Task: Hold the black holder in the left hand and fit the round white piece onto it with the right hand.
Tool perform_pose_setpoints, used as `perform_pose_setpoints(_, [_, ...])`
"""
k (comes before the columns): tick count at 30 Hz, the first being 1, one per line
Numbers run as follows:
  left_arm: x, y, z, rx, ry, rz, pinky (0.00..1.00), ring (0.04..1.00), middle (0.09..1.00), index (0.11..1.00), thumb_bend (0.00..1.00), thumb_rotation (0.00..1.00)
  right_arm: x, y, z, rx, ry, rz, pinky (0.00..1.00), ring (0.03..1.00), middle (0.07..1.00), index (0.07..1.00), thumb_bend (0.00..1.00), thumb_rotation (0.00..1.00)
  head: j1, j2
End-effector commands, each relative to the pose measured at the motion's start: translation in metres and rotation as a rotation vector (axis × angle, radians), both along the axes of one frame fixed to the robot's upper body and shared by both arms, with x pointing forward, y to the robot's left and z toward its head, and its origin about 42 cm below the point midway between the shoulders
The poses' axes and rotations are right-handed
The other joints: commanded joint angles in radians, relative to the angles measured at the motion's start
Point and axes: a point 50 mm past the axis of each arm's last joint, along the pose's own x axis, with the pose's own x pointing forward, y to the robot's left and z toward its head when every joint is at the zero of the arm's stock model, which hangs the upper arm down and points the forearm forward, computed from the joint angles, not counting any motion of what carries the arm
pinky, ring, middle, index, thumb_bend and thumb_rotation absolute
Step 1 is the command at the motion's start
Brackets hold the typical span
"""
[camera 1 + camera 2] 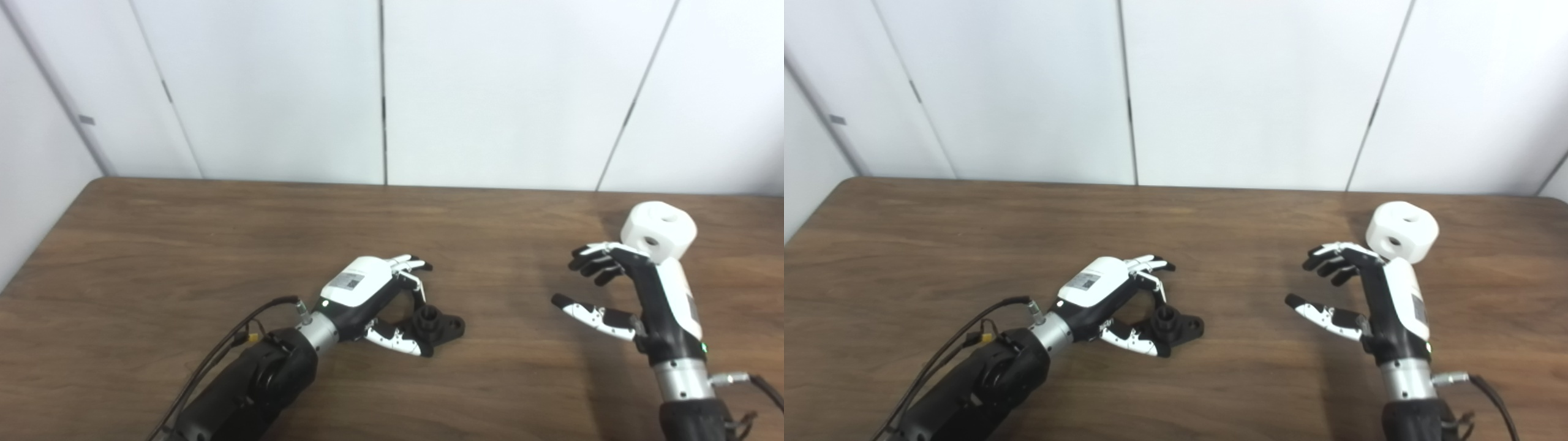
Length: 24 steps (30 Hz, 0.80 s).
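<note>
The black holder (437, 324), a small base with a short round post, lies on the wooden table (184, 245) near the middle. My left hand (367, 291) cups it from the left: the thumb (395, 340) lies along its near side and the index finger bends down onto it opposite the thumb, so the hand holds it. The round white piece (659, 231), a thick disc with a hole on top and one in its side, sits on the table at the far right. My right hand (637, 294) is open just in front of it, fingers spread and apart from the piece.
White wall panels (380, 92) rise right behind the table's far edge. A cable (233, 343) trails from my left forearm, and another (765, 389) from my right wrist.
</note>
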Motion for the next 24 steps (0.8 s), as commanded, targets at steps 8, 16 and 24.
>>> perform_pose_setpoints(8, [-0.018, 0.036, -0.035, 0.165, 0.096, -0.055, 0.83, 0.895, 0.873, 0.486, 0.52, 0.06, 0.036, 0.003, 0.078, -0.446, -0.052, -0.076, 0.60, 0.760, 0.824, 0.797, 0.76, 0.29, -0.382, -0.105])
perform_pose_setpoints(16, [-0.013, 0.059, -0.036, 0.177, 0.108, -0.057, 0.80, 0.875, 0.854, 0.487, 0.52, 0.05, 0.071, 0.005, 0.114, -0.672, -0.030, -0.256, 0.80, 0.888, 0.907, 0.827, 0.85, 0.36, -0.593, -0.196])
perform_pose_setpoints(24, [-0.012, 0.066, -0.041, 0.200, 0.121, -0.071, 0.81, 0.896, 0.869, 0.486, 0.52, 0.06, 0.101, -0.019, 0.128, -0.738, 0.038, -0.406, 0.86, 0.930, 0.935, 0.847, 0.88, 0.42, -0.659, -0.236])
